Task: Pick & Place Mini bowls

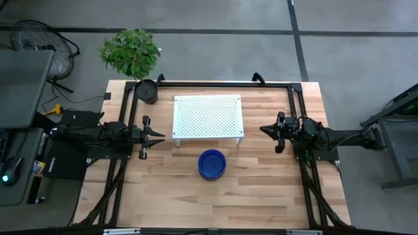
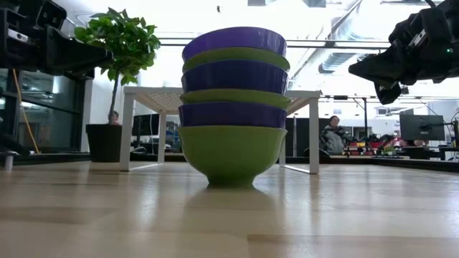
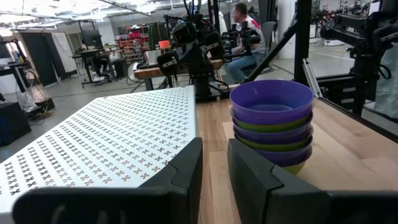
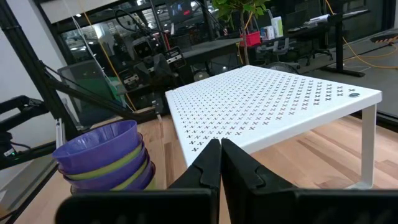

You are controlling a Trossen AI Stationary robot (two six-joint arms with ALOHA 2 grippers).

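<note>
the stack of mini bowls (image 1: 211, 164) is sitting on the bench (image 1: 261, 202), near its middle and just in front of the perforated shelf riser (image 1: 208, 116), apart from it. the bowls are nesting one inside another, six high in the low view. the riser is standing on its legs toward the back of the bench. the potted plant (image 1: 136, 62) is standing at the back left corner, beside the riser. the left gripper (image 1: 159, 137) is hanging at the left of the riser, and the right gripper (image 1: 264, 130) at its right, both facing inward, well apart from the stack.
</note>
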